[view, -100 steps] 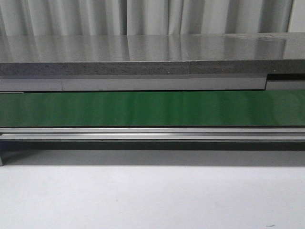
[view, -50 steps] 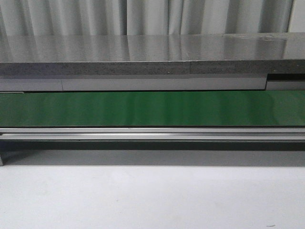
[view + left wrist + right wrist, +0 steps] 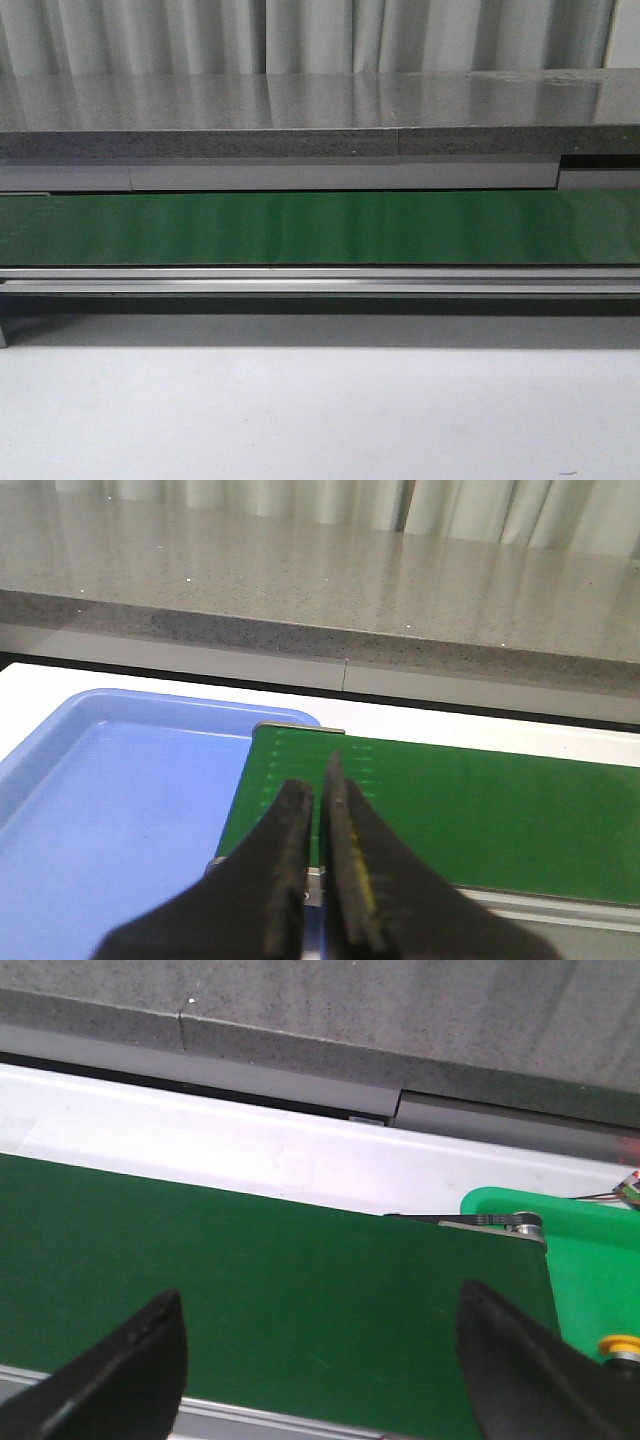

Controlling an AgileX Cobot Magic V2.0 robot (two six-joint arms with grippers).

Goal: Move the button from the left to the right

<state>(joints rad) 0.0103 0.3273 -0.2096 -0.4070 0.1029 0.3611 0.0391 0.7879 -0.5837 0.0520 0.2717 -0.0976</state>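
The button never showed whole in any of your 3 views. In the right wrist view, a small yellow round bit (image 3: 620, 1346) sat at the frame edge on the bright green tray (image 3: 590, 1260), half cut off, and some thin wires (image 3: 628, 1188) poked in near it; you could not tell whether either belonged to the button.

Front view gave you only the green conveyor belt (image 3: 320, 228), its metal rail (image 3: 320, 279), the grey stone counter (image 3: 300, 120) behind and the pale table (image 3: 320, 420) in front. Neither arm reached into it.

Left gripper (image 3: 318, 790): fingers were pressed nearly together, only a thin slit between them, nothing in it. It hung over the belt's end, just beside the blue tray (image 3: 60, 750), whose near side ran out of frame.

Right gripper (image 3: 320, 1350): fingers spread wide, tips in view, nothing held, above the belt near its roller end (image 3: 500, 1222).

Against the front view 1.0 s and 0.5 s earlier, nothing had changed.
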